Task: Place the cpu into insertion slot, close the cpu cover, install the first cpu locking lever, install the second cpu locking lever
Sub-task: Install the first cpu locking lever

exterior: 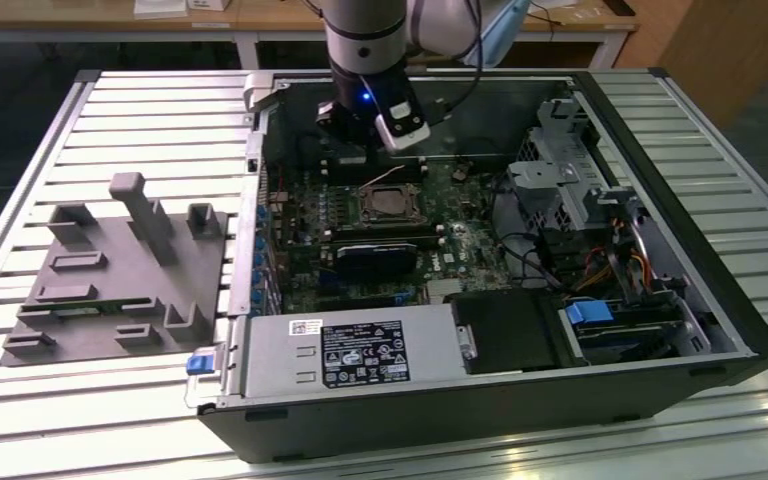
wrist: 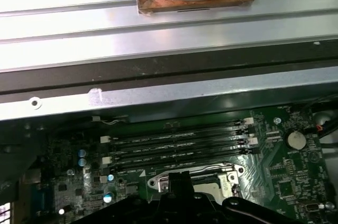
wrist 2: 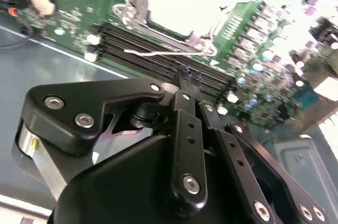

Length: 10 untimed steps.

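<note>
The insertion slot (exterior: 387, 205) sits mid-motherboard inside the open computer case. The cpu (wrist 2: 179, 2) lies in it, its silver top glaring bright. The cpu cover (wrist 2: 138, 10) appears to lie flat around the chip as a silvery frame. A thin wire locking lever (wrist 2: 163, 53) runs along the socket's edge, over the black memory slots (wrist 2: 142, 44), and looks unlatched. My gripper (wrist 2: 187, 76) hovers just beside the socket on the memory-slot side, fingers shut with nothing seen between them. In the exterior view the gripper (exterior: 387, 165) hangs just behind the socket. The first wrist view shows the gripper (wrist: 182, 177) before the socket's frame (wrist: 224, 174).
The case wall (wrist: 158, 94) rises close behind the memory slots. A black heatsink block (exterior: 373, 258) sits in front of the socket. The drive cage (exterior: 571, 180) and cables (exterior: 611, 270) fill the exterior view's right. A grey fixture tray (exterior: 117, 270) lies on the slatted table (exterior: 131, 100).
</note>
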### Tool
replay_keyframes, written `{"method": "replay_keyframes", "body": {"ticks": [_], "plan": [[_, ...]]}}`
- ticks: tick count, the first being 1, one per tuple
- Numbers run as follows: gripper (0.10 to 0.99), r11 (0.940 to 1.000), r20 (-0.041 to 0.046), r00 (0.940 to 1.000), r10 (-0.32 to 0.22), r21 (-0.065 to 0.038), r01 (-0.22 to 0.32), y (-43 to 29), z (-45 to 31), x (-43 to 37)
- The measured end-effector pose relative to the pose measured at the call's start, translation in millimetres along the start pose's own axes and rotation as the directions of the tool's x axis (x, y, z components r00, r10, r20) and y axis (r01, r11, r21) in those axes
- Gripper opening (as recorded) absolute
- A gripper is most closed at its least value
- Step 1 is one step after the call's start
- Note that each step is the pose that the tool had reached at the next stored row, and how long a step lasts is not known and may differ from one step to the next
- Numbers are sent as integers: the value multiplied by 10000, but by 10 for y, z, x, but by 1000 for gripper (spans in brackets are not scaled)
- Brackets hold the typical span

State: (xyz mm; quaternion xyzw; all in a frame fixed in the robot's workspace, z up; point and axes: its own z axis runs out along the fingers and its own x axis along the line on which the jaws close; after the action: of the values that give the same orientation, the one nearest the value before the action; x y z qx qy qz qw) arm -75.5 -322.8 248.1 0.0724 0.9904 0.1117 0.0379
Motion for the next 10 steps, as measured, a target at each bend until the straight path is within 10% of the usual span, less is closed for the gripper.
{"method": "replay_keyframes", "body": {"ticks": [10], "plan": [[102,9995,1162,9929,-248,-169,270,-14,26,44]]}}
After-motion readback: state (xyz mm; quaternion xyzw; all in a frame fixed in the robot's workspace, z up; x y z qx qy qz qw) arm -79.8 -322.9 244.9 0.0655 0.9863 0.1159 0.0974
